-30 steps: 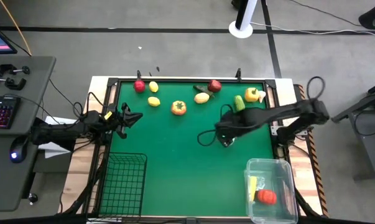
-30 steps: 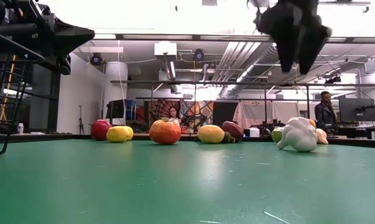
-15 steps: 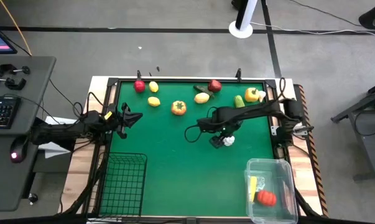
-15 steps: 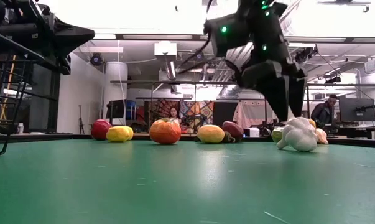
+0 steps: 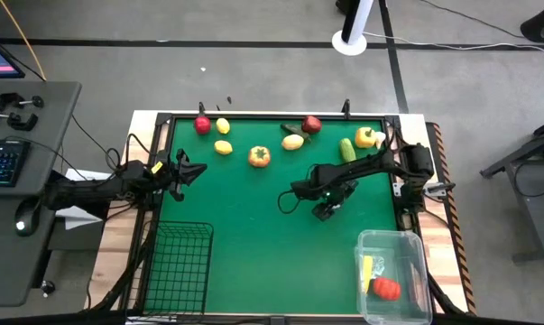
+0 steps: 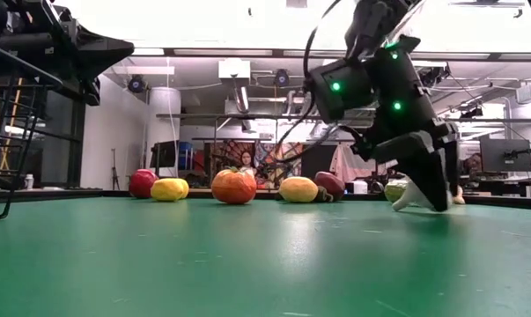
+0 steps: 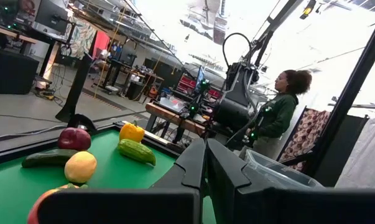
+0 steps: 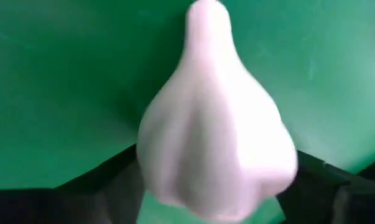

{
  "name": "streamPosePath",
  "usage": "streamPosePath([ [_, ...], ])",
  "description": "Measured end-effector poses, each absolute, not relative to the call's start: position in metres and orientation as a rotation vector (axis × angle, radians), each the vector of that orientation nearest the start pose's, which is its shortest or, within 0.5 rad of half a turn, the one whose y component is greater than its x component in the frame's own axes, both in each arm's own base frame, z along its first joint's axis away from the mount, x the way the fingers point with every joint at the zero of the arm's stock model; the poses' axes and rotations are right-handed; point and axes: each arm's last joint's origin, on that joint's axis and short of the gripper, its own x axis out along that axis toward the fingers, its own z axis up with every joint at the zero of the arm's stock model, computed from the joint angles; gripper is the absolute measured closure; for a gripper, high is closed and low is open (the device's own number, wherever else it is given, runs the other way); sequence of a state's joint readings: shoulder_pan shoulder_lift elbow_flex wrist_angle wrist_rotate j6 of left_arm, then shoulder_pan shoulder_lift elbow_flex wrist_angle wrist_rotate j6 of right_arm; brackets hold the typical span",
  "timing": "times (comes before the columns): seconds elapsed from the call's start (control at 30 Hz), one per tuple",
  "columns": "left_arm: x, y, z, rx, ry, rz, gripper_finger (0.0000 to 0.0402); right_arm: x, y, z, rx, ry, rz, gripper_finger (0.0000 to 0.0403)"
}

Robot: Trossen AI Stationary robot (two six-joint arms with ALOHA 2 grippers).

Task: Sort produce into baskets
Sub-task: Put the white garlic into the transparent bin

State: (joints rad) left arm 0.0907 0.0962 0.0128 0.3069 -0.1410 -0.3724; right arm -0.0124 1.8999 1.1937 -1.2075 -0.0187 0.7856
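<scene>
A white garlic bulb (image 8: 218, 137) lies on the green mat at the right middle; it also shows in the low view (image 6: 404, 195). My right gripper (image 5: 328, 210) is down over it, open, with one finger on each side of the bulb. My left gripper (image 5: 186, 170) waits shut at the table's left edge. Other produce lies along the far edge: a red apple (image 5: 202, 125), two lemons (image 5: 223, 147), an orange tomato (image 5: 259, 156), a cucumber (image 5: 346, 149) and a yellow pepper (image 5: 365, 137). The black wire basket (image 5: 177, 262) stands near left. The clear plastic basket (image 5: 414, 248) stands near right. My right gripper points down over the garlic's fat body (image 8: 175, 180), with its dark fingers (image 8: 112, 183) close on both sides. The bulb lies on the mat with its tip pointing away. Whether the fingers touch it, I cannot tell.
The clear basket holds a red-orange tomato (image 5: 385, 286) and a yellow piece (image 5: 367, 269). The mat's middle and near part lie between the two baskets. A person (image 7: 280, 109) stands beyond the table's right side.
My right gripper has come down from high above the mat onto the garlic, shifting a little toward the left and then back toward the right. The garlic has stayed where it was.
</scene>
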Motion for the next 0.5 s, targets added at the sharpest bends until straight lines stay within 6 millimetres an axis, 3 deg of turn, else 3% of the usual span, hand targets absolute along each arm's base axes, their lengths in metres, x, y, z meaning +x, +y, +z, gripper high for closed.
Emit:
streamPosePath([
  [0.17, 0.1, 0.013, 0.19, -0.375, -0.264, 0.187, 0.0398, 0.305, -0.008, 0.155, 0.556, 1.75, -0.776, 0.0195],
  [0.37, 0.1, 0.013, 0.19, -0.375, -0.265, 0.186, 0.0398, 0.309, -0.009, 0.162, 0.509, 1.736, -0.739, 0.0206],
  [0.5, 0.1, 0.013, 0.19, -0.375, -0.265, 0.186, 0.0398, 0.307, -0.004, 0.196, 0.426, 1.737, -0.671, 0.0207],
])
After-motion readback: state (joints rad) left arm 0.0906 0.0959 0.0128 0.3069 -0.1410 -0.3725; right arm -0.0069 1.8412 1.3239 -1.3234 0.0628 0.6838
